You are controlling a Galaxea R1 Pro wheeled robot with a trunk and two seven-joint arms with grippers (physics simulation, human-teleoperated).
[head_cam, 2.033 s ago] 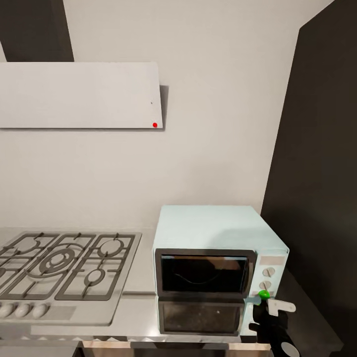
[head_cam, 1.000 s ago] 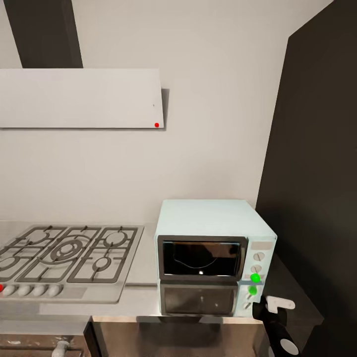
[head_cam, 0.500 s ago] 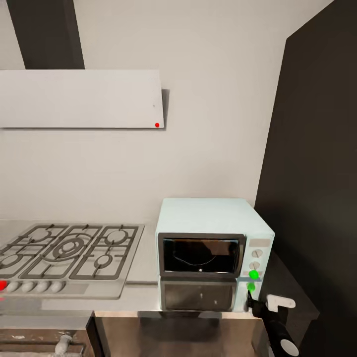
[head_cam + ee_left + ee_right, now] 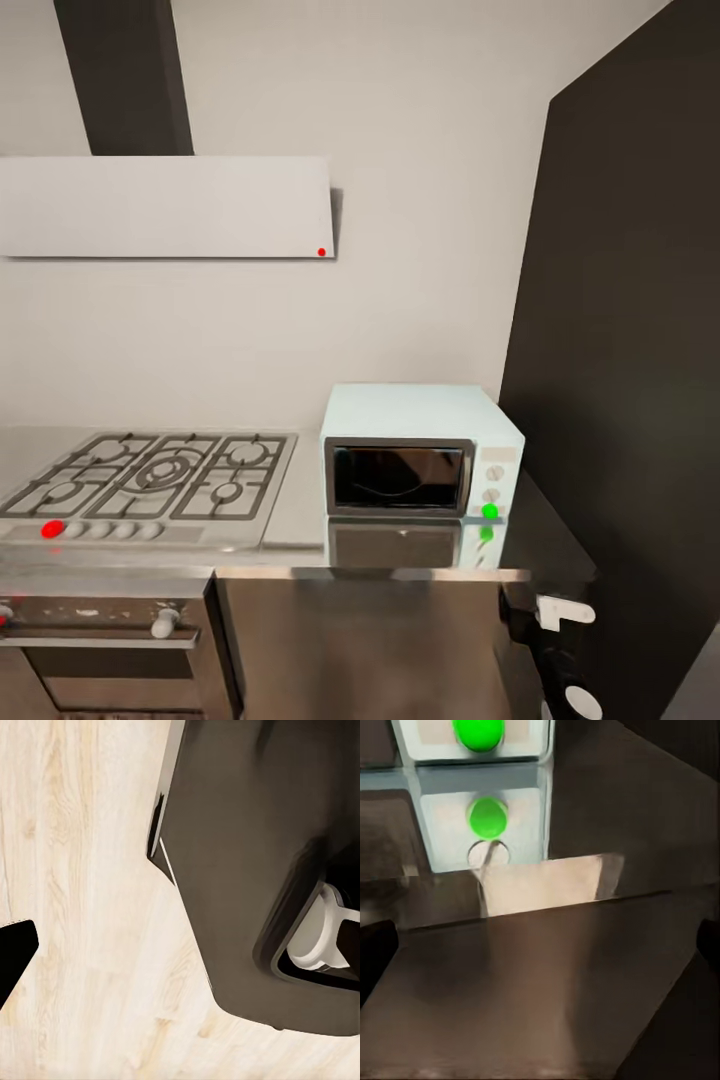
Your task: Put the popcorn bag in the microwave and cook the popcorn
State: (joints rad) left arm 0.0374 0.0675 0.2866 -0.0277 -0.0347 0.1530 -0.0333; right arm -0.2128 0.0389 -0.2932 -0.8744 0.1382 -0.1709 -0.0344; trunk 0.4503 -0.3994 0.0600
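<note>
- the microwave (image 4: 420,452) stands at the right end of the tabletop (image 4: 300,500), back against the white wall, its dark-framed door shut and a green light (image 4: 490,511) lit at its lower right corner.
- through the glass only a dark cavity with a curved glint shows; i cannot tell whether the popcorn bag is inside.
- left of it, a steel gas hob (image 4: 150,485) fills the tabletop's left part, with a red light among its knobs; a white extractor hood (image 4: 165,207) hangs above and an oven front sits below the hob.
- the right gripper (image 4: 560,625) hangs low below the tabletop's front right corner; how far it is open i cannot tell.
- the right wrist view looks over the glossy tabletop at the green light and its reflection.
- the left gripper's state cannot be judged; its wrist view faces the pale wooden floor (image 4: 82,907).
- judgement: heating looks underway, so wait, keep both arms off the door and knobs, and watch the light.
</note>
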